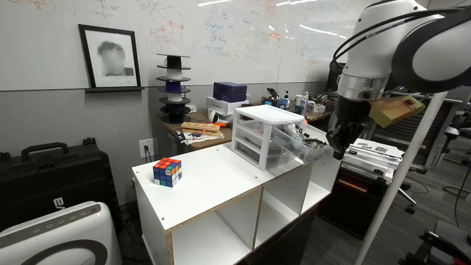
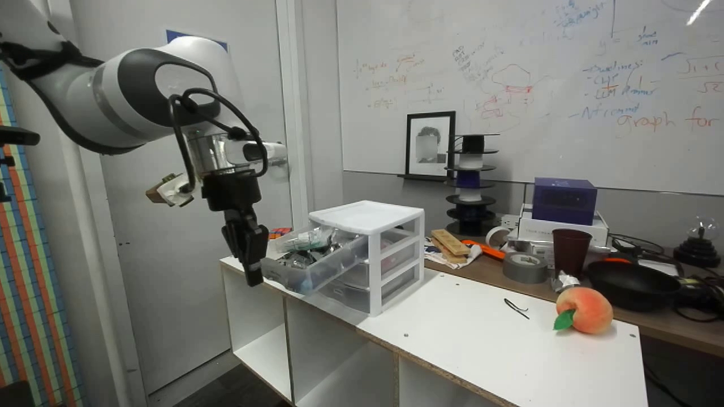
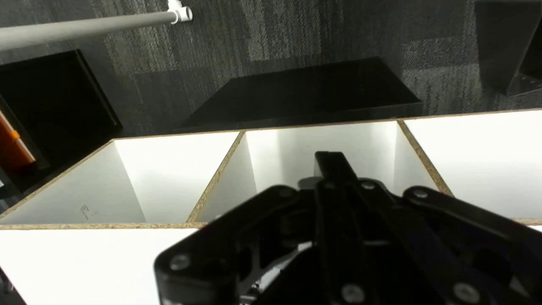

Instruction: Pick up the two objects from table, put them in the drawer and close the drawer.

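Observation:
The white table [image 1: 206, 165] carries a white-framed unit [image 2: 374, 277] with stacked translucent drawers. Its upper drawer [image 2: 339, 261] is pulled out and slopes downward, with assorted small items and clear bags inside. A red, blue and white cube [image 1: 167, 172] sits on the table's far end; in an exterior view only the top of the cube [image 2: 280, 232] shows behind the drawer. My gripper [image 2: 254, 278] points down just outside the drawer's front end. In the wrist view the gripper [image 3: 328, 153] has its fingertips together, with nothing seen between them, above the open compartments.
A peach [image 2: 588, 310] and a thin black piece [image 2: 516, 308] lie on the table's opposite end. Behind runs a cluttered workbench with a pan [image 2: 633, 285], tape [image 2: 525, 267] and a purple box [image 1: 230, 92]. A pale pole [image 1: 401, 176] stands near the arm.

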Controlling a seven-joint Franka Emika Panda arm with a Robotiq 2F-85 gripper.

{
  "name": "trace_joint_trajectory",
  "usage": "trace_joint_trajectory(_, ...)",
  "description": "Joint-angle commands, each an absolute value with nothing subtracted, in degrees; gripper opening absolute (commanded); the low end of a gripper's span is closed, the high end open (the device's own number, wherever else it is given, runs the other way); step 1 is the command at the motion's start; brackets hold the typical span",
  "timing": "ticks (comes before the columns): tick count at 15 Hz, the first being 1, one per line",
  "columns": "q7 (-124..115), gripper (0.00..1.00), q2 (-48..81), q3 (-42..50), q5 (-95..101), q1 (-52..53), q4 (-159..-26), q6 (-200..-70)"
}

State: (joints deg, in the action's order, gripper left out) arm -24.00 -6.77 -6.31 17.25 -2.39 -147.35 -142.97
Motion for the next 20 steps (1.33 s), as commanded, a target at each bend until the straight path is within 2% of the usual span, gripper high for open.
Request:
trace_joint_trajectory(1, -30.5, 0.03, -4.2, -6.3, 24.3, -2.5, -145.3, -146.8)
trace_joint_trajectory(20, -47.9, 0.02, 0.4, -4.0, 33.4, -2.1, -137.5, -153.2)
